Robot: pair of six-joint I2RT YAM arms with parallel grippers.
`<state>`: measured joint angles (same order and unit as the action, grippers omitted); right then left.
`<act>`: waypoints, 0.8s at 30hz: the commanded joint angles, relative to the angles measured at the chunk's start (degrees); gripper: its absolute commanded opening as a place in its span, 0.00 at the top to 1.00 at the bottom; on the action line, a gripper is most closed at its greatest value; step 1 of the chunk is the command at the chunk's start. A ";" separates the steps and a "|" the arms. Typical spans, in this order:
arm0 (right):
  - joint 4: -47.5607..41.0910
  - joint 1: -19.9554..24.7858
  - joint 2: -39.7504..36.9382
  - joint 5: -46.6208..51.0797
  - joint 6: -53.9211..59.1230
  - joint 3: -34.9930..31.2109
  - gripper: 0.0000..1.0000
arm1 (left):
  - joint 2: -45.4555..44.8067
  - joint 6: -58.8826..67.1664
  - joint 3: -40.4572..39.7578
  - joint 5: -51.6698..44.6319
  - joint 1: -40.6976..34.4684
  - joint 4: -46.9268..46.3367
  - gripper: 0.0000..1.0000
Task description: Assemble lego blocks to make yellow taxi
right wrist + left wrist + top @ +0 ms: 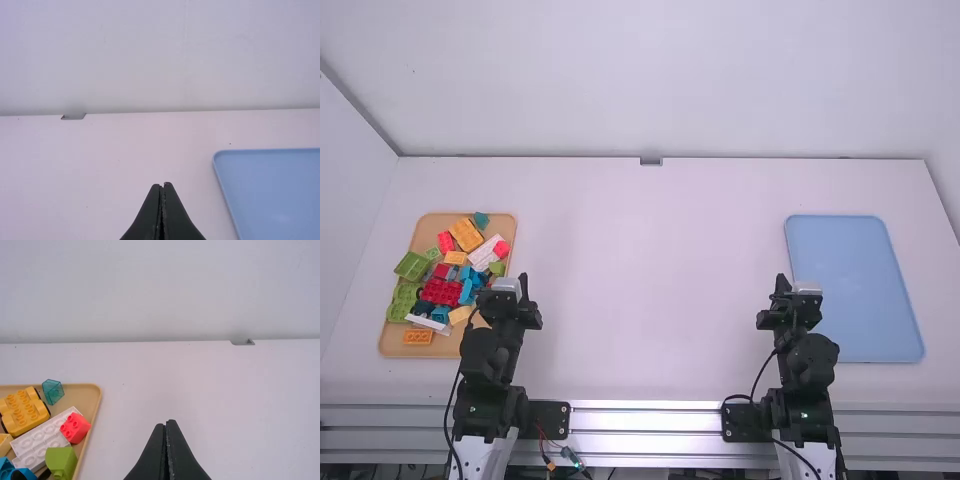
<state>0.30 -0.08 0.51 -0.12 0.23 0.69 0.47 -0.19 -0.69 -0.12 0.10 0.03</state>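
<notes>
In the high view my left gripper [524, 284] stays beside the right edge of the tan tray, and my right gripper [781, 282] is left of the blue tray. The left wrist view has the left gripper [167, 424] shut with nothing held; the right wrist view has the right gripper [162, 186] likewise shut and bare. Mixed blocks lie piled in the tan tray: a yellow wheeled base [22, 411], a white plate block [37, 446], a red block [75, 427], a green block [61, 462] and a clear teal block [53, 391].
The tan tray [390, 345] is at the table's left, beside the left arm. The blue tray [860, 290] lies at the right, behind and beside the right arm. Bare white table [650, 290] spans between them, with a wall along its far edge.
</notes>
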 commanded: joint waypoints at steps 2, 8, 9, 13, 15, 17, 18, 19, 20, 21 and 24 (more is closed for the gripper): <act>-0.02 -0.02 0.01 0.08 -0.10 -0.01 0.99 | 0.01 -0.02 -0.01 0.00 0.02 0.00 1.00; -0.13 -0.04 1.09 -0.20 0.16 0.99 0.97 | 1.09 0.01 -0.86 0.21 0.07 -0.01 0.97; -0.17 -0.06 1.37 -0.27 0.21 1.25 0.97 | 1.38 0.00 -1.10 0.25 0.09 -0.06 0.97; -0.37 -0.20 3.57 -0.69 0.60 3.14 0.93 | 3.71 -0.25 -3.06 0.41 0.45 -0.63 0.93; -0.38 -0.29 4.61 -0.87 0.77 3.97 0.92 | 4.86 -0.40 -4.03 0.37 0.65 -0.93 0.92; -0.29 -0.41 6.34 -1.15 1.03 5.23 0.89 | 6.82 -0.53 -5.65 0.37 0.94 -1.39 0.89; -0.25 -0.46 7.02 -1.27 1.14 5.72 0.88 | 7.61 -0.58 -6.31 0.43 1.04 -1.58 0.88; -0.18 -0.50 7.92 -1.43 1.28 6.34 0.87 | 8.61 -0.64 -7.16 0.53 1.14 -1.84 0.87; -0.05 -0.55 9.39 -1.67 1.48 7.32 0.85 | 10.19 -0.71 -8.51 0.62 1.30 -2.32 0.85; 0.07 -0.63 10.81 -1.90 1.69 8.28 0.83 | 11.75 -0.73 -9.83 0.69 1.48 -2.77 0.83; 0.16 -0.80 13.89 -2.40 2.15 10.36 0.79 | 15.09 -1.15 -12.57 0.86 1.82 -3.59 0.79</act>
<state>0.23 -0.60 12.88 -1.78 1.91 8.25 13.85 -0.58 -10.59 0.30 1.34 -3.29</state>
